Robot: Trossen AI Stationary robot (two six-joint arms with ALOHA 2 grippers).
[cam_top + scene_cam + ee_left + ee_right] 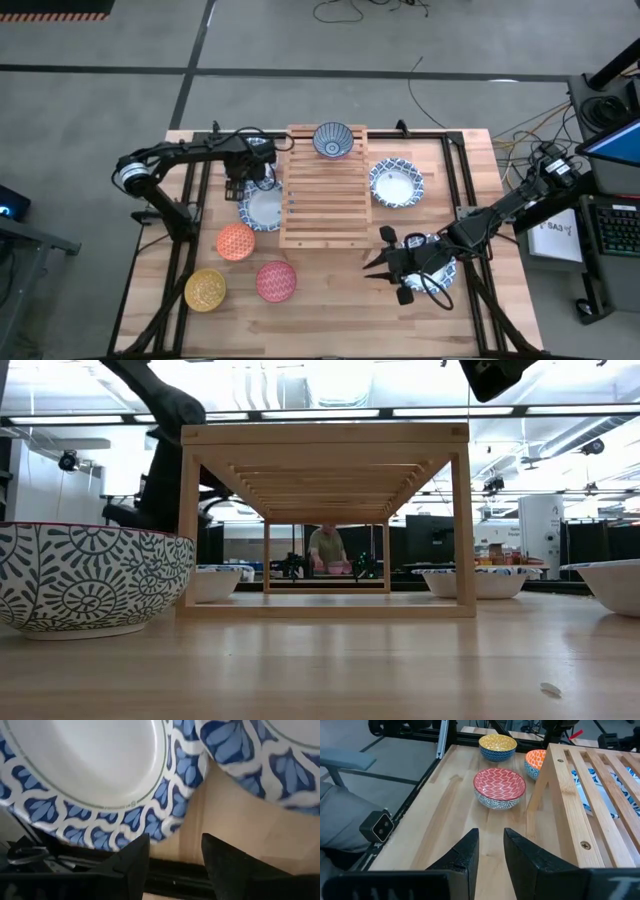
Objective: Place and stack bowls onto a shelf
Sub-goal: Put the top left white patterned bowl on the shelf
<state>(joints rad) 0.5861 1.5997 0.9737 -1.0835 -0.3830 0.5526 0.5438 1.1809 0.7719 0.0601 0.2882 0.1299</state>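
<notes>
The wooden slatted shelf stands mid-table, with the blue-grey bowl on its far end. Two wide blue-rimmed bowls lie left of it, one lies right of it, and one sits under my right arm. The orange, yellow and red bowls rest near-left. My left gripper is open just off the rim of a wide bowl. My right gripper is open and empty near the shelf's near-right corner, pointing left.
A black metal frame runs along the table's left and right sides. The shelf stands on legs, with open room beneath it. Bare planks lie along the near edge. A person is in the room far behind.
</notes>
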